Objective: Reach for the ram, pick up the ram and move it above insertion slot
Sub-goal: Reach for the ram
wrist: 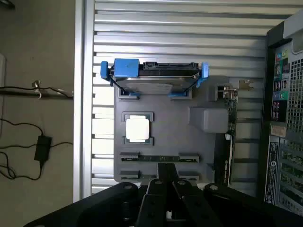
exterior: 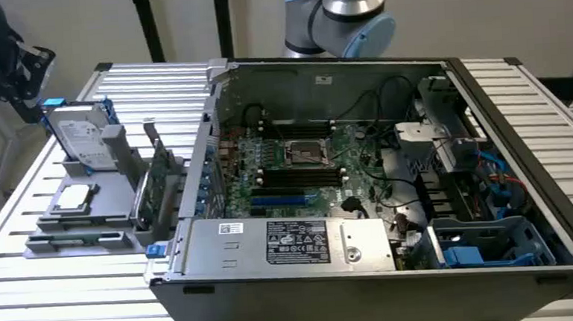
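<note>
Fingers (wrist: 165, 172): tips look pressed together, nothing btwn them. I see them hanging over the ram end of the fixture.
Ram (wrist: 158, 157): on edge in a slot of the grey fixture (wrist: 163, 104), not gripped.
Fixture loc: on slatted worktop (exterior: 36, 295), at the exterior view's left of the open PC case (exterior: 374, 289).
Neighbours: CPU (wrist: 138, 129) just beside ram. HDD (wrist: 156, 75) at opposite end. Expansion card (wrist: 231, 118) upright on case side.
Insertion slots (exterior: 298, 176): dark rows on mobo inside case, well apart from ram.
</note>
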{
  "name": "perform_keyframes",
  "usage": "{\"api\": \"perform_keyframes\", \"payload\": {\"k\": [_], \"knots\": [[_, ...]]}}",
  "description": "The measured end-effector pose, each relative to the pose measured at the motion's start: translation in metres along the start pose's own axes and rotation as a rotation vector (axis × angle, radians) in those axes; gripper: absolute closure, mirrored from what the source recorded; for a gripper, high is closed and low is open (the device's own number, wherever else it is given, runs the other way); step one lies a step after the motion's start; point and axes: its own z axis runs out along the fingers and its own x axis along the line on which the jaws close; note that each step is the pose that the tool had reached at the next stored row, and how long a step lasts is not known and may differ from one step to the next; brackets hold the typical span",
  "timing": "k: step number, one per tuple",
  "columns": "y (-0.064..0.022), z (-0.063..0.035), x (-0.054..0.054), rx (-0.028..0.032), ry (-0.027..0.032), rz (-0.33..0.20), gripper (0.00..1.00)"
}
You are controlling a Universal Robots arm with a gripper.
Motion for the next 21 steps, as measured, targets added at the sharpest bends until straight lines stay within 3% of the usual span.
{"api": "perform_keyframes", "payload": {"k": [13, 21], "knots": [[0.0000, -0.0001, 0.0001, 0.0001, -0.0004, -0.006, 0.89], [0.0000, 0.0000, 0.0002, 0.0001, 0.0047, -0.150, 0.89]]}}
